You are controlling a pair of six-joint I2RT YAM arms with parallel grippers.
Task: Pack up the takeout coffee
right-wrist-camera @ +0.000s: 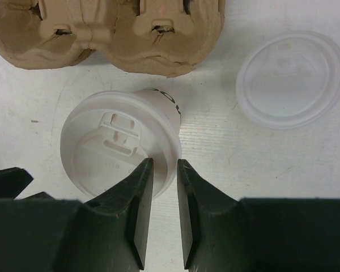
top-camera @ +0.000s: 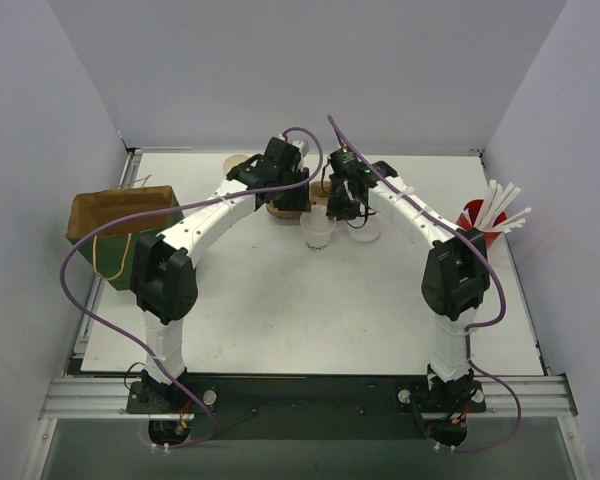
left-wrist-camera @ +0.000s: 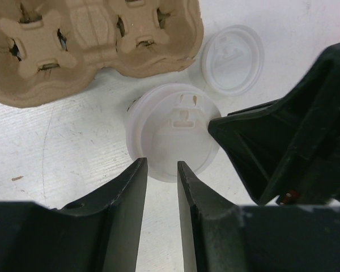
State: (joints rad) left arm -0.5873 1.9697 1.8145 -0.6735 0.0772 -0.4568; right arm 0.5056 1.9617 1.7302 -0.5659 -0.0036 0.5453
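One takeout coffee stands mid-table, a white paper cup with its whitish lid on. My right gripper is over the right edge of that lid. Its jaws are close together, one on each side of the lid's rim. My left gripper hovers at the back edge of the same lid, jaws slightly parted with nothing between them. A loose lid lies flat on the table to the right of the cup. The brown cup carrier sits just behind the cup.
A green and brown paper bag stands open at the left edge. A red cup of white straws is at the right edge. A tan round cup sits at the back left. Both arms crowd the table's middle back.
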